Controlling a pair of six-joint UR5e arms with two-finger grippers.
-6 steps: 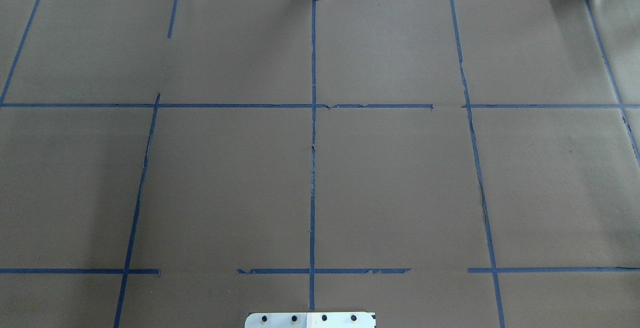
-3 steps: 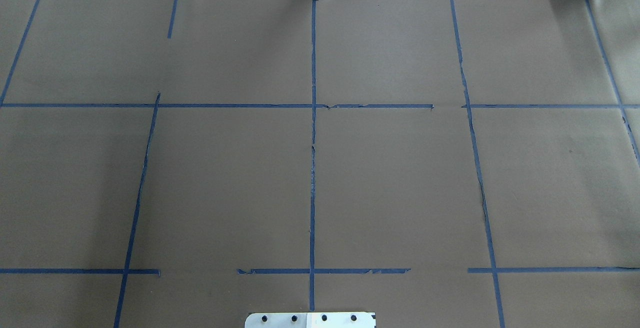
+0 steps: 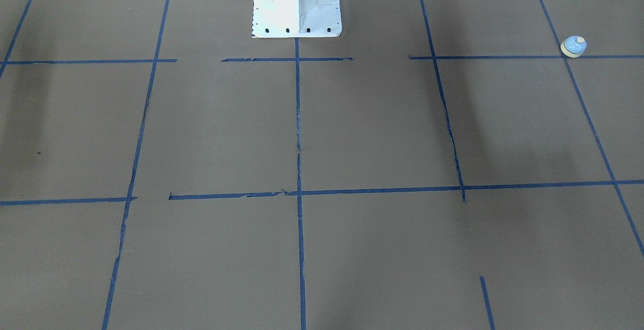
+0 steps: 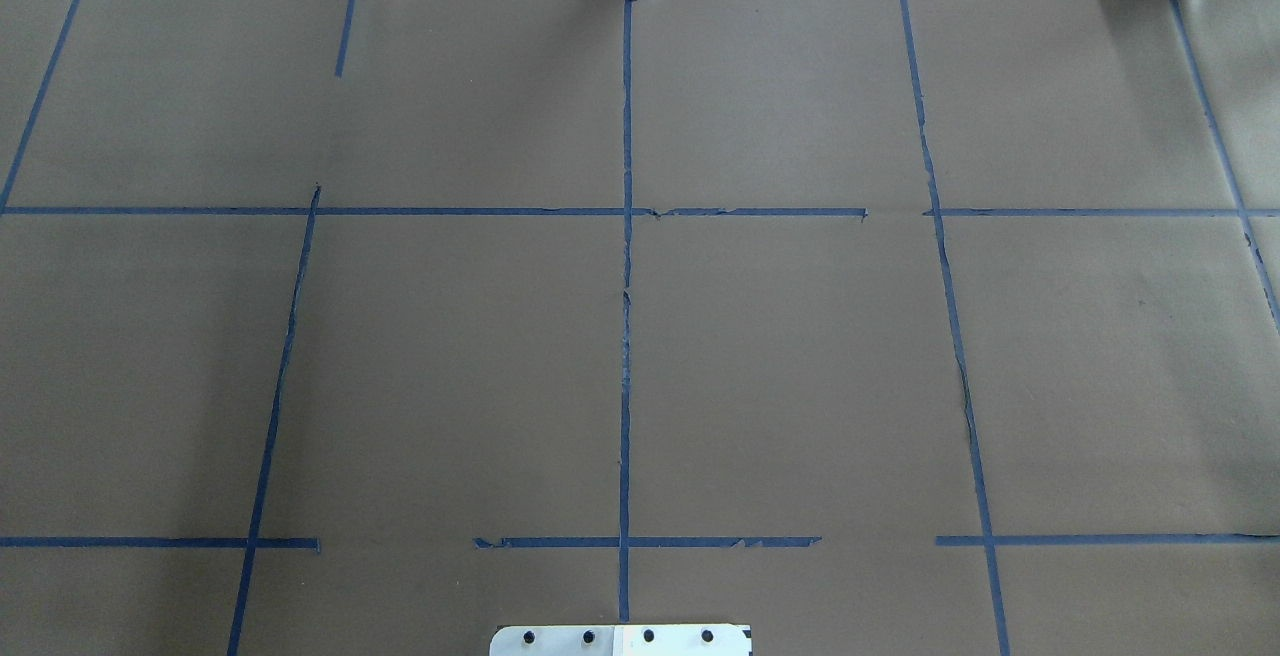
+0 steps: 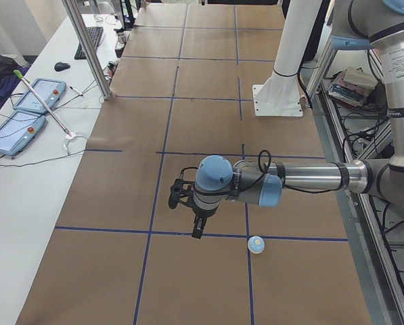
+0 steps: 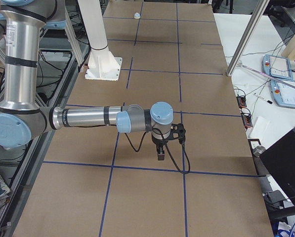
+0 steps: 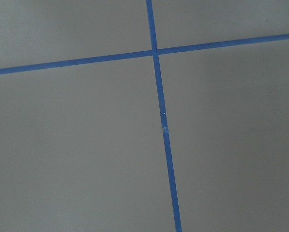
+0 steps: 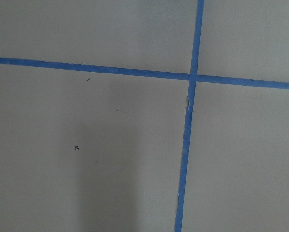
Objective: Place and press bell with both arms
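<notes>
The light-blue bell [image 3: 573, 47] with a cream base stands upright on a blue tape line near the table's end on my left side. It also shows in the exterior left view [image 5: 256, 244] and, tiny, at the far end in the exterior right view [image 6: 136, 16]. My left gripper [image 5: 197, 232] hangs above the table, a short way from the bell and apart from it. My right gripper [image 6: 160, 157] hangs above the table at the other end, far from the bell. Both show only in the side views, so I cannot tell whether they are open or shut. The wrist views show only paper and tape.
The table is covered in brown paper [image 4: 800, 366] with a grid of blue tape. The white pedestal base [image 3: 297, 3] stands at the robot's edge. A side table with tablets [image 5: 26, 115] and a metal post [image 5: 86, 47] runs along the far side.
</notes>
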